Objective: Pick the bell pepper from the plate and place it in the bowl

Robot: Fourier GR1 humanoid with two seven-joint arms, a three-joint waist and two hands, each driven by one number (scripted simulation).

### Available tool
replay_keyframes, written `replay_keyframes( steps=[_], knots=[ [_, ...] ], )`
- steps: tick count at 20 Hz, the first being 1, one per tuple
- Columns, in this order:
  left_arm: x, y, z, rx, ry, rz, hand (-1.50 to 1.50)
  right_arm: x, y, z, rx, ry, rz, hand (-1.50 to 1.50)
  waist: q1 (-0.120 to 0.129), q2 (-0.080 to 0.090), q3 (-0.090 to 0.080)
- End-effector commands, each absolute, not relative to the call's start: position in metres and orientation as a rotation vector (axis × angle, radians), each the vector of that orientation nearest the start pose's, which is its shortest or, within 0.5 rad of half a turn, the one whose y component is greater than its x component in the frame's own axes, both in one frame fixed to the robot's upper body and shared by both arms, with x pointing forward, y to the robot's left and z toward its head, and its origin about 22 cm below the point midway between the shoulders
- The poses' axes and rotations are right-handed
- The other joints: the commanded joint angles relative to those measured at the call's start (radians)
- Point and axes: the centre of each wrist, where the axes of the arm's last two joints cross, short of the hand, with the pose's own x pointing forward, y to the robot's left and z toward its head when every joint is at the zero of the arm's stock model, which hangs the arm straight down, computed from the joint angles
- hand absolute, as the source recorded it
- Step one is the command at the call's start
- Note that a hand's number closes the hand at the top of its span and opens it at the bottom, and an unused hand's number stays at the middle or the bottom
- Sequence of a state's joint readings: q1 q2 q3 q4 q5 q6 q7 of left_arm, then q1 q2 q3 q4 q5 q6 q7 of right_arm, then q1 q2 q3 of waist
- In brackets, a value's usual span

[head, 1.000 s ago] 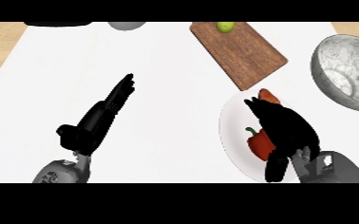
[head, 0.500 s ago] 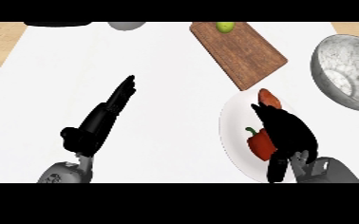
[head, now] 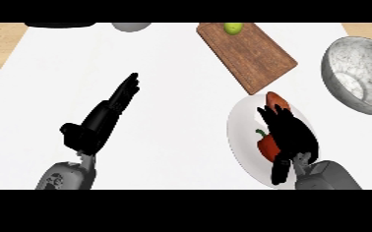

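**Ana:** Where is the bell pepper [head: 267,147] right now?

**Ben:** On the plate [head: 242,127], at 4 o'clock on the counter [head: 174,78]. The right hand [head: 294,137] lies over it and hides most of it. Only its 9 o'clock side and green stalk show.

**Ana:** Is that hand closed on it?

**Ben:** It doesn't look so. Its fingers [head: 272,115] stretch toward 12 o'clock and the thumb sticks out at 7 o'clock, spread and not wrapped round anything. A red bit shows past the fingertips, but I can't tell if it's the same pepper.

**Ana:** What could go wrong?

**Ben:** If the hand closes off-centre, I'd expect the smooth, rounded pepper to squirt out toward 9 o'clock and roll off the plate. Pressing down could also tip or slide the plate.

**Ana:** And the trip to the bowl?

**Ben:** The bowl [head: 349,71] sits at 1 o'clock from the plate, partly cut off by the view's edge. A low carry could knock its rim or clip the cutting board [head: 251,54] at 11 o'clock.

**Ana:** And the other hand?

**Ben:** The left hand [head: 102,120] rests flat and open at 8 o'clock, well clear.
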State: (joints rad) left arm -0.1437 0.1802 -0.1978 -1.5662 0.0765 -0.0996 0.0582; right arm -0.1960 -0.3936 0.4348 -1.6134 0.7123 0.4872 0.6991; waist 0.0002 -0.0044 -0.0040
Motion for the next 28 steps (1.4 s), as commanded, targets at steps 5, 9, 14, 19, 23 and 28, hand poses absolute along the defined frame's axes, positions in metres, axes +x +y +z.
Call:
replay_keyframes(
  steps=[5, 9, 14, 19, 23, 28],
  knots=[
    [0.266, 0.187, 0.021, -0.174, -1.592, -0.373, 0.0, 0.269, -0.209, 0.04, -0.76, -0.906, 1.35, 1.5, 0.0, 0.005, 0.004],
    [0.253, 0.19, 0.039, -0.155, -1.596, -0.365, 0.0, 0.278, -0.209, 0.042, -0.772, -0.914, 1.332, 1.5, 0.003, 0.004, 0.004],
    [0.265, 0.193, 0.019, -0.161, -1.571, -0.375, 0.0, 0.258, -0.237, 0.049, -0.697, -1.013, 1.468, 1.5, -0.014, 0.004, 0.004],
    [0.261, 0.211, 0.028, -0.137, -1.578, -0.355, 0.0, 0.225, -0.249, 0.056, -0.311, -1.246, 1.912, 1.5, -0.023, -0.008, 0.008],
    [0.258, 0.218, 0.024, -0.136, -1.588, -0.355, 0.0, 0.229, -0.32, 0.099, -0.505, -1.424, 2.0, 1.5, -0.044, -0.003, 0.007],
    [0.249, 0.223, 0.034, -0.14, -1.583, -0.346, 0.0, 0.221, -0.384, 0.122, -0.677, -1.693, 1.752, 1.5, -0.046, -0.007, 0.007]
  ],
)
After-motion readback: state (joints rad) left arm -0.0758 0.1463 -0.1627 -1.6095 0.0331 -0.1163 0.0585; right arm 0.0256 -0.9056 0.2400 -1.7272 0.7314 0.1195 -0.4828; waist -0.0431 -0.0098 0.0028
